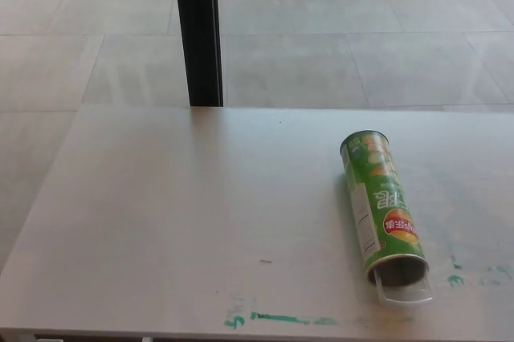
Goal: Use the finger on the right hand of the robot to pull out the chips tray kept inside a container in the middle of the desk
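Note:
A green chips can [377, 204] lies on its side on the pale desk [201, 213], right of centre, its open mouth turned toward the near edge. The lip of a clear plastic tray [404, 293] pokes a little way out of that mouth and rests on the desk. Neither robot hand shows in the head view.
A black vertical post [198, 30] stands behind the desk's far edge, with tiled floor beyond. Green paint smears [277, 319] mark the desk near its front edge, and more spots [458, 279] lie right of the can.

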